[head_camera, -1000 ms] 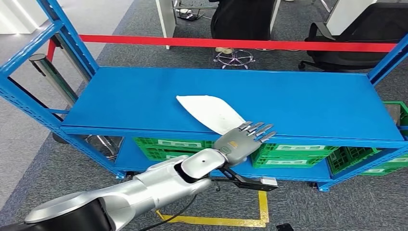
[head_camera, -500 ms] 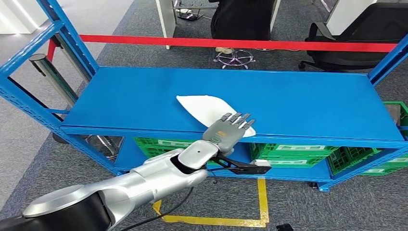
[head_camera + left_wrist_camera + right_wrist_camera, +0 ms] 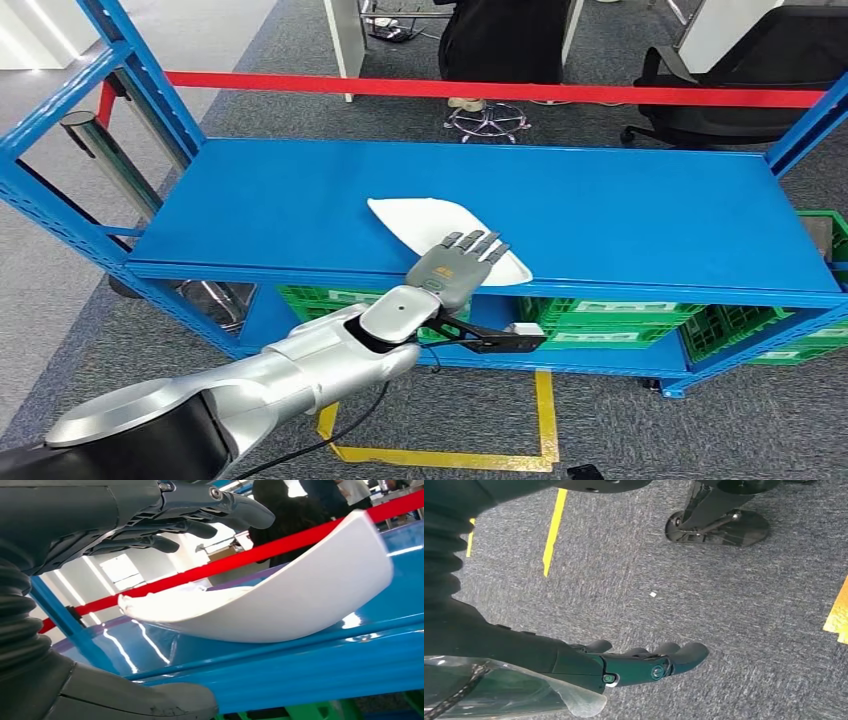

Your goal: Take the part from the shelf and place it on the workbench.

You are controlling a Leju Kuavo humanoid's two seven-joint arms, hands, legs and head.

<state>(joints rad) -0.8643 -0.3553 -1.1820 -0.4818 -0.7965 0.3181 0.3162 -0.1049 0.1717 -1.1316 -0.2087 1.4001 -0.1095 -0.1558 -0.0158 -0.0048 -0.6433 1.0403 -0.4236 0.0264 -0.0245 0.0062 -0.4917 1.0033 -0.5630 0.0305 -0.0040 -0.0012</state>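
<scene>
Left hand [image 3: 455, 268] shifted leftward, fingers spread over curved glossy white part [image 3: 420, 222], smooth blue shelf [image 3: 640, 215]

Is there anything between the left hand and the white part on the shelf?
Nothing visible. The left hand hovers open over the near end of the white part on the blue shelf, fingers above it, thumb below the edge.

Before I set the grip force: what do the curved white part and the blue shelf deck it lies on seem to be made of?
The curved white part looks like thin moulded plastic with a smooth satin finish: even colour, a uniform bowed shell and rounded edges. It could be a painted panel. The blue shelf deck looks like painted or powder-coated sheet metal, glossy: the left wrist view shows sharp light streaks on it.
</scene>
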